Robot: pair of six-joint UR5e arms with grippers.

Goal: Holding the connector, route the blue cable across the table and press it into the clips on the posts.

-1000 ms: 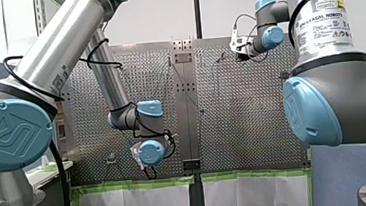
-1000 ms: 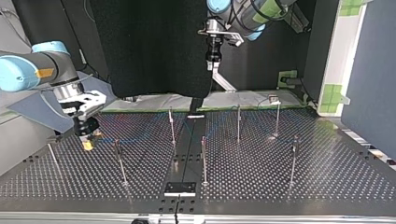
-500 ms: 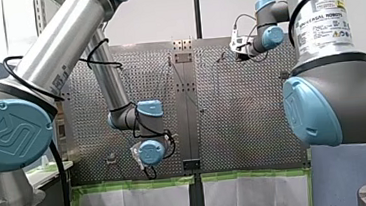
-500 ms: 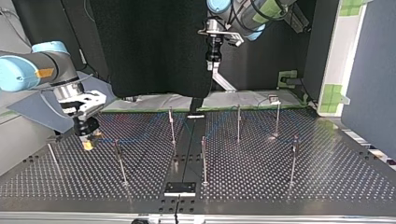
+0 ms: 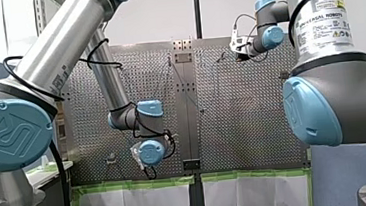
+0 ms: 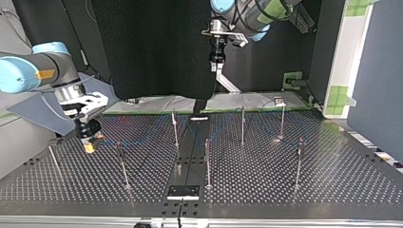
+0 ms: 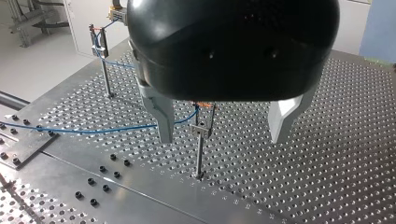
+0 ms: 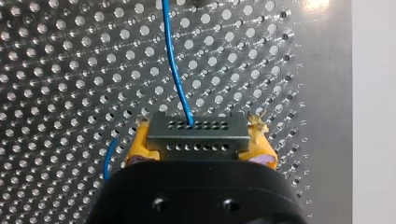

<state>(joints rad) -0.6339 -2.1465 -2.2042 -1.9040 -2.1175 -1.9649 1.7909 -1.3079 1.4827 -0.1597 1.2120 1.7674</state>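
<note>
My right gripper [image 8: 198, 140] is shut on the grey connector [image 8: 196, 135], its yellow pads [image 8: 140, 144] on both ends. The blue cable [image 8: 175, 70] leaves the connector and runs away over the perforated table. In the top view the right gripper [image 6: 89, 138] hangs low over the table at the left, beside a post [image 6: 122, 164]. My left gripper [image 7: 220, 137] is open above the table, its metal fingers [image 7: 163, 121] astride a post with a clip [image 7: 201, 131]. The blue cable [image 7: 102, 130] runs from that clip toward another clipped post [image 7: 99, 42].
Several thin posts [image 6: 242, 124] stand across the perforated table [image 6: 332, 180]. A black plate [image 6: 183, 191] lies at its near middle edge in the top view. My left arm [image 6: 247, 19] comes in high at the back. Green-taped sheets [image 5: 139, 202] hang below the table.
</note>
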